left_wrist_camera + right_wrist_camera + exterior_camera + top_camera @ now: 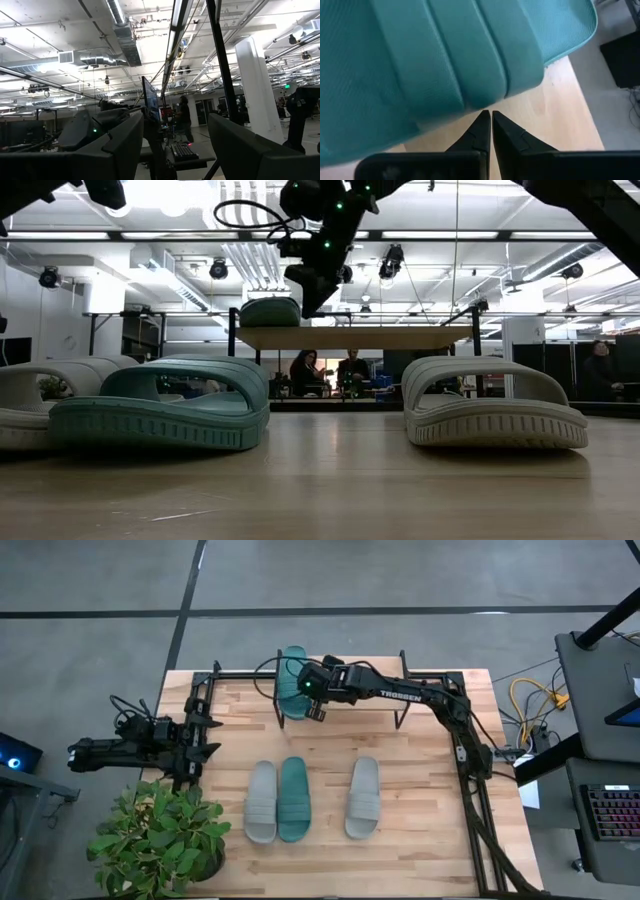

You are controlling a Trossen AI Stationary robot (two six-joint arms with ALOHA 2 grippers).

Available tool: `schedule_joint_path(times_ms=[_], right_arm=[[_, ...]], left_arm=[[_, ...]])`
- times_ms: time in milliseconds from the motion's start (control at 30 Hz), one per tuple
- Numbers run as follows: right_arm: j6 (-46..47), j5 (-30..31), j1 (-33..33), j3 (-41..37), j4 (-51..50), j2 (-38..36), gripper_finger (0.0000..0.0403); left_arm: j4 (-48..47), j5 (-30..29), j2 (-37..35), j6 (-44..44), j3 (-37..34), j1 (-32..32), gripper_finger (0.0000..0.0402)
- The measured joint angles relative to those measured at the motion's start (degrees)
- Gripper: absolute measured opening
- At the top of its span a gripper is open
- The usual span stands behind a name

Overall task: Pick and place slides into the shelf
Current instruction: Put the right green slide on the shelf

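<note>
Right fingers [316, 712] closed, holding nothing, just above shelf [420, 690] at far side of surface [420, 840], beside teal slide [291, 680] lying on shelf's left end. Left fingers [208, 733] parted, empty, at surface's left edge. Near side of surface: grey slide [262, 801] touching second teal slide [293, 798]; another grey slide [363, 797] well apart to right. Plant [160, 840] at near left corner.

R arm stretched across the far side of the table, right gripper [314, 700] w/ fingers [481, 131] pressed together. L arm parked at table's left edge, left gripper [205, 736] fingers apart.
</note>
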Motion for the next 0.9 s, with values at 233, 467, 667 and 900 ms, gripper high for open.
schedule_joint_path(times_ms=[233, 467, 667, 900], right_arm=[[-0.10, -0.28, -0.22, -0.33, 1.20, 0.02, 0.0009], [-0.51, -1.86, -0.36, -0.82, 1.94, 0.02, 0.0009], [-0.56, -1.66, -0.35, -1.16, 1.63, 0.09, 0.0009], [-1.65, 4.82, -0.29, 0.66, -2.78, -0.52, 0.0009]], left_arm=[[-0.01, 0.00, 0.00, 0.04, 0.00, 0.00, 0.0208], [0.00, 0.00, 0.00, 0.04, 0.00, 0.00, 0.0208], [0.00, 0.00, 0.00, 0.05, 0.00, -0.02, 0.0208], [0.00, 0.00, 0.00, 0.04, 0.00, -0.02, 0.0208]])
